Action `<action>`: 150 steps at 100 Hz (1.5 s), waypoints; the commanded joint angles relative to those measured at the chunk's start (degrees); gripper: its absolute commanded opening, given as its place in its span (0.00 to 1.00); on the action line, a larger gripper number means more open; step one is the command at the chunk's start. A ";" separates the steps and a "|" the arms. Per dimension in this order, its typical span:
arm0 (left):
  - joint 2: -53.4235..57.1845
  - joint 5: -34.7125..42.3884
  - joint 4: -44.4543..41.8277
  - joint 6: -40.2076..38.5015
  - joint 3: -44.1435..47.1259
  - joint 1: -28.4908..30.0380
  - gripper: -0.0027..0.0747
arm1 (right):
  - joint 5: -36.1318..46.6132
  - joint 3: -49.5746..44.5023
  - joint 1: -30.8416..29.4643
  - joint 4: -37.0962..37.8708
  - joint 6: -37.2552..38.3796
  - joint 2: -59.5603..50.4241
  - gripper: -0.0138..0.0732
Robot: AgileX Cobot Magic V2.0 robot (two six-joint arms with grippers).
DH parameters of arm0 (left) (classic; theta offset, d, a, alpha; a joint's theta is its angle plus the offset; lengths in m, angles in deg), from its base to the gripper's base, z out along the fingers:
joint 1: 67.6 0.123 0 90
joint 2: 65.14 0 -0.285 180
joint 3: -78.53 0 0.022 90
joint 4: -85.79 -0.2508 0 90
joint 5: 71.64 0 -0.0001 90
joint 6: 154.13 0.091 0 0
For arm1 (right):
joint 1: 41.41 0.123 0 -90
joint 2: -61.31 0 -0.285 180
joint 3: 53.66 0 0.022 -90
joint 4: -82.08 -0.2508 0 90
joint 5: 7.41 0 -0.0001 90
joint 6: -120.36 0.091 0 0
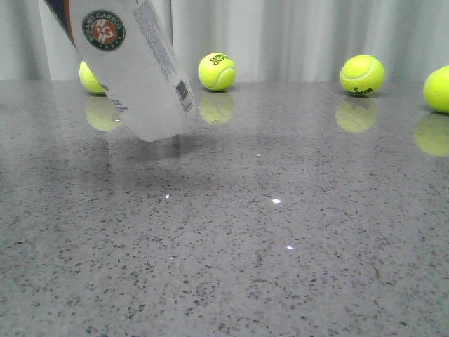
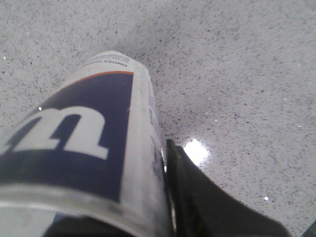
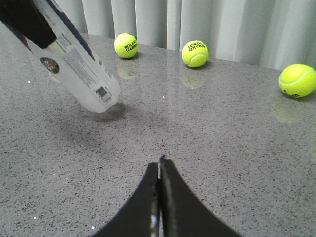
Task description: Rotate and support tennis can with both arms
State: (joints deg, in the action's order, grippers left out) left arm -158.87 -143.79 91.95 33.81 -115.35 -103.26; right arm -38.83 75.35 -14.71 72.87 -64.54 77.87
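The tennis can [image 1: 133, 63] hangs tilted at the left of the front view, green round logo facing out. Its lower clear end is close above the grey table [image 1: 280, 246], and its top runs out of frame. In the left wrist view its navy panel [image 2: 84, 138] fills the near side. My left gripper is shut on the can: one black finger [image 2: 195, 197] presses its side, and the other is hidden behind it. The right wrist view shows that gripper [image 3: 24, 22] clamped on the upper can [image 3: 74, 64]. My right gripper [image 3: 160, 165] is shut and empty, over the table, well short of the can.
Yellow-green tennis balls lie along the table's far edge before a pale curtain: one behind the can [image 1: 91, 77], one at centre [image 1: 217, 71], and two at the right [image 1: 362, 75] [image 1: 438, 89]. Three of them show in the right wrist view [image 3: 126, 45] [image 3: 195, 53] [image 3: 296, 80].
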 commanded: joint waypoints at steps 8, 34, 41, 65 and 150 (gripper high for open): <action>0.40 -1.10 0.62 -0.62 -1.84 -0.44 0.01 | 4.31 1.29 -0.43 0.32 -0.40 0.50 0.09; -0.01 -1.10 0.59 -0.62 -1.92 -0.44 0.14 | 4.31 1.29 -0.43 0.32 -0.40 0.50 0.09; -0.58 -1.10 0.96 -0.62 -2.23 -0.44 0.25 | 4.31 1.29 -0.43 0.32 -0.40 0.50 0.09; -3.91 -1.10 2.18 -0.62 -8.36 -0.44 0.57 | 4.31 1.29 -0.43 0.32 -0.40 0.50 0.09; -7.30 3.04 5.00 -0.62 -22.89 -0.44 0.37 | 4.31 1.29 -0.43 0.32 -0.40 0.50 0.09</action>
State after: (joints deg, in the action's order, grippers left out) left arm -170.47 -143.90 96.25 33.56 -136.08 -103.40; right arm -38.83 75.35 -14.71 72.87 -64.54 77.87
